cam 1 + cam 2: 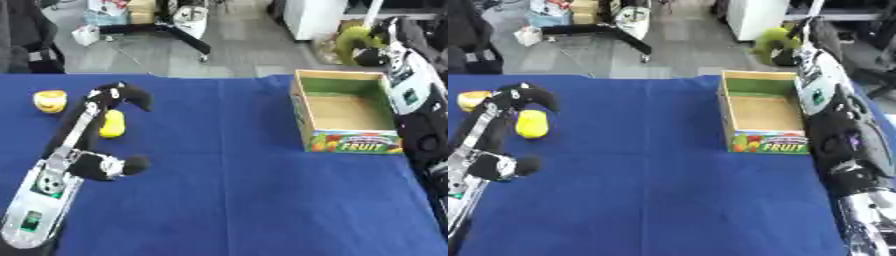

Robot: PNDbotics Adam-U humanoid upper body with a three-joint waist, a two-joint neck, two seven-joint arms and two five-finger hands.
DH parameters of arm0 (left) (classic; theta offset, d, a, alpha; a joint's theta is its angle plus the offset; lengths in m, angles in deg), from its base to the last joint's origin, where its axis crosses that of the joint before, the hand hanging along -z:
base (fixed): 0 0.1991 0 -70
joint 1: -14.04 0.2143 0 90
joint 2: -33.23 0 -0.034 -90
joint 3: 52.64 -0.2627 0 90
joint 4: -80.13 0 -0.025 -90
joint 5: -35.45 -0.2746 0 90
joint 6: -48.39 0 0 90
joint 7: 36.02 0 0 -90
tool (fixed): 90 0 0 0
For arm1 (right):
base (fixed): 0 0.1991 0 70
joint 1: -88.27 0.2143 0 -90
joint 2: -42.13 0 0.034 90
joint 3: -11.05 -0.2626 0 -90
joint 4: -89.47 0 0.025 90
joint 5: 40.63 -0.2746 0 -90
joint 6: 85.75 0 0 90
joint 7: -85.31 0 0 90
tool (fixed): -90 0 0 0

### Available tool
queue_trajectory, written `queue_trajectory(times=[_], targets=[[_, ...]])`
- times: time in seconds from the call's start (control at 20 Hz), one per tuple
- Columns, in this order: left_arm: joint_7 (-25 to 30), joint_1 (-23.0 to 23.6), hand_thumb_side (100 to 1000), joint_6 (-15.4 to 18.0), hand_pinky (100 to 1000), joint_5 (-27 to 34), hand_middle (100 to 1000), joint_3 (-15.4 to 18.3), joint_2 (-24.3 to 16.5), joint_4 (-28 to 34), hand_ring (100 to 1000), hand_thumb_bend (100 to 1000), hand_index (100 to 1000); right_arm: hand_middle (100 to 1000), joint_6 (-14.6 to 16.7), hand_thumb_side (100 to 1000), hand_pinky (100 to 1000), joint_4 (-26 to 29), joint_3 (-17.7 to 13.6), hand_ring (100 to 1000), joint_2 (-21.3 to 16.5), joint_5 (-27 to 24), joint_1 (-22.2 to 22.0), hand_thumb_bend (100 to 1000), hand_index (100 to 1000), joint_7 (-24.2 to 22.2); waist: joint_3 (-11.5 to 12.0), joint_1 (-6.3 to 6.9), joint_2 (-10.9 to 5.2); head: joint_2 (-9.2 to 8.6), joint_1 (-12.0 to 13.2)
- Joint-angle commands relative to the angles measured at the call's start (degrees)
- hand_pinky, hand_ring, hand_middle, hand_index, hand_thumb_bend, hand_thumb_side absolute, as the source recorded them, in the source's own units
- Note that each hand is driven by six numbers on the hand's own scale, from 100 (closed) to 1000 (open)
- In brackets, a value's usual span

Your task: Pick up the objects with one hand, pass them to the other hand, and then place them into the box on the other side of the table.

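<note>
Two yellow objects lie at the table's far left: a rounded one (50, 101) near the far edge and a lemon-like one (112, 125) nearer me. My left hand (86, 116) reaches in from the lower left. Its long fingers lie just left of the lemon-like object, with the tips bent over above it and the thumb (129, 165) sticking out to the right; it holds nothing. The cardboard box (354, 142), labelled FRUIT, stands open at the right and looks empty. My right hand (795, 54) is raised just past the box's far right corner, shut on a green object (770, 40).
My right forearm (413, 95) runs along the box's right side, close to the table's right edge. A blue cloth (227, 190) covers the table. Beyond the far edge there is grey floor with a black stand (179, 35) and a white cabinet (311, 17).
</note>
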Motion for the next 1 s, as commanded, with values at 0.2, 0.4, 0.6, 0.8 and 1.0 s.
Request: queue_trajectory(times=[0.2,0.4,0.6,0.8,1.0], targets=[[-0.5,-0.2,621,-0.8,804,0.6,604,1.0,-0.7,1.5,596,760,749,795,-0.2,491,822,-3.9,1.9,771,-2.6,2.8,1.5,577,932,-3.7,0.1,0.64,-1.40,-0.24,-0.2],[-0.8,0.2,625,-1.1,803,0.7,603,1.5,-0.7,1.7,595,751,748,792,-0.6,469,817,-0.7,1.0,764,-2.5,3.7,0.8,536,925,-2.3,0.1,0.69,-1.40,-0.24,0.0],[-1.5,0.7,652,-1.6,802,0.7,604,2.2,-0.8,2.1,595,731,747,789,2.7,507,803,5.0,2.0,752,-2.7,0.8,-0.3,447,917,-0.4,0.0,0.77,-1.40,-0.06,0.3],[-2.5,1.2,658,-2.3,800,0.8,603,3.4,-1.1,2.9,594,694,748,775,6.9,430,791,11.8,3.7,736,-2.3,-3.4,-2.1,505,910,3.5,0.0,1.15,-1.51,0.06,1.0],[-3.9,1.0,610,-3.3,799,-0.3,606,5.4,-2.6,3.4,597,736,756,775,10.7,376,797,18.1,9.0,737,-1.3,-7.3,-4.8,358,913,6.9,-0.1,1.51,-1.60,0.36,1.8]])
